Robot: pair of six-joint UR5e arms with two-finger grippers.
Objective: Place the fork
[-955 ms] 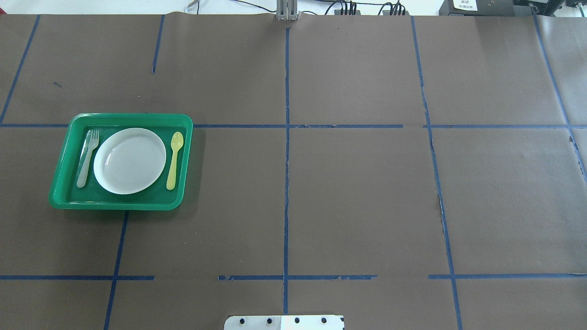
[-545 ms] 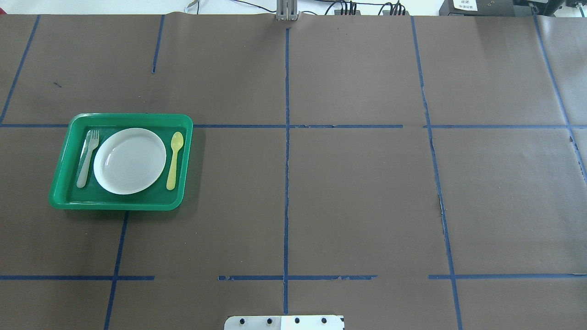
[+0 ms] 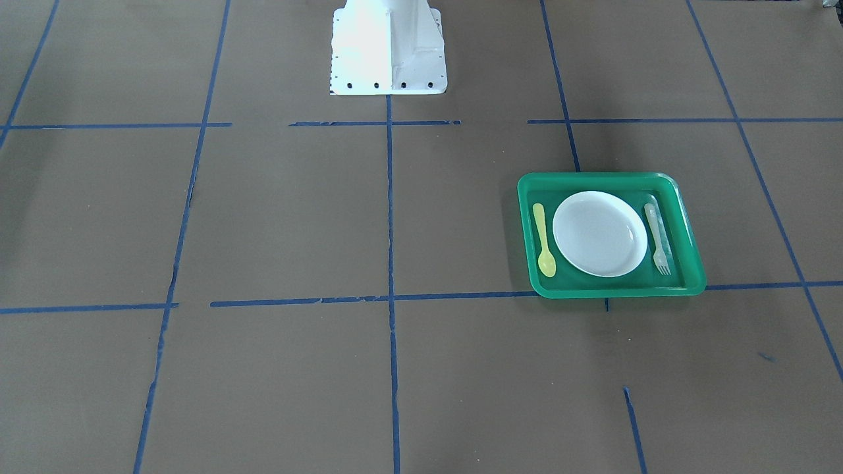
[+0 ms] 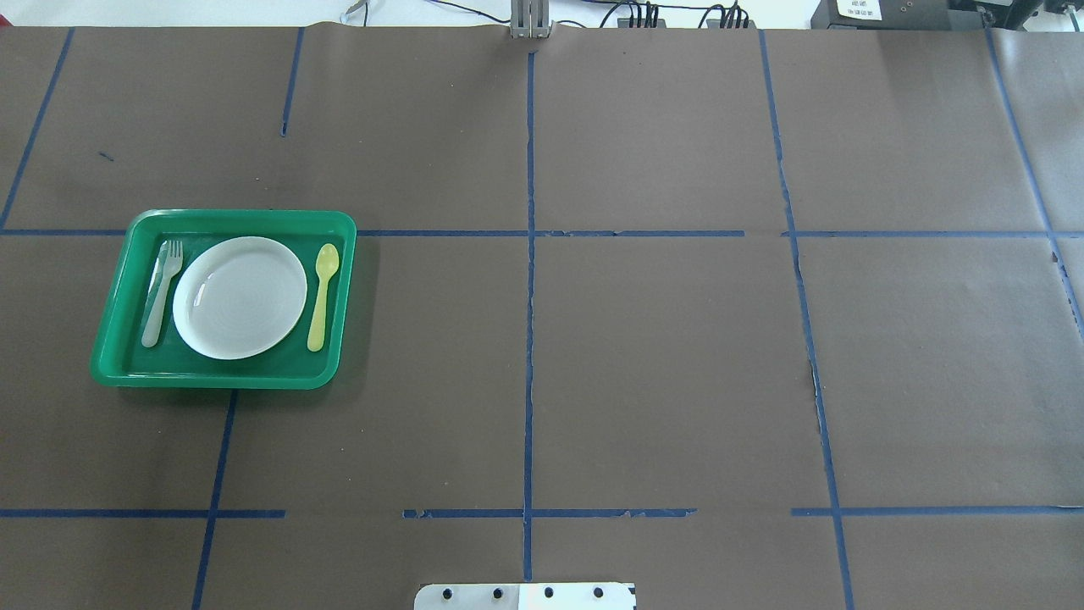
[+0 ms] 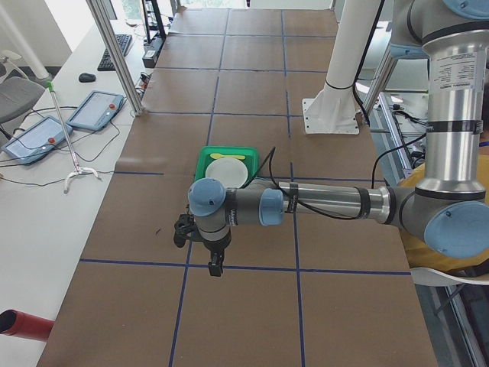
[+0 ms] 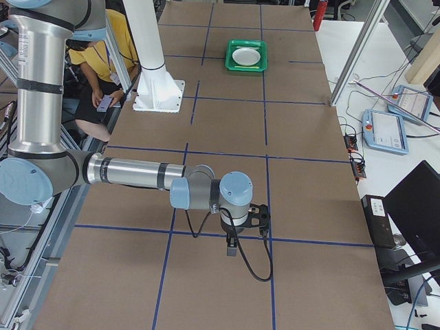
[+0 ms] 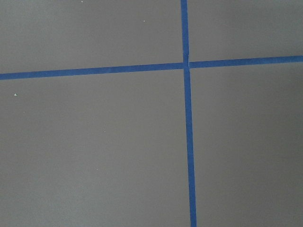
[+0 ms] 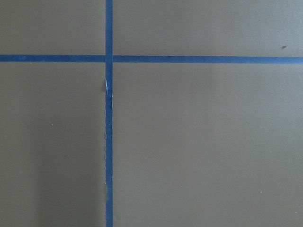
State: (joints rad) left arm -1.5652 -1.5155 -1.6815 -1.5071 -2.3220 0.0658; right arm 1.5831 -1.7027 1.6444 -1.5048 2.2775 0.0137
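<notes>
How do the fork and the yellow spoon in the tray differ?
The fork is translucent whitish; the spoon is opaque yellow. The fork ends in short tines, the spoon in an oval bowl. Seen overhead, the fork lies left of the plate, the spoon right. Both lie flat in the green tray, heads away from the robot.

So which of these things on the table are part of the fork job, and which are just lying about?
Part of the job: the fork, lying in the green tray.
Just lying about: the white plate and the yellow spoon, both in that tray.
</notes>
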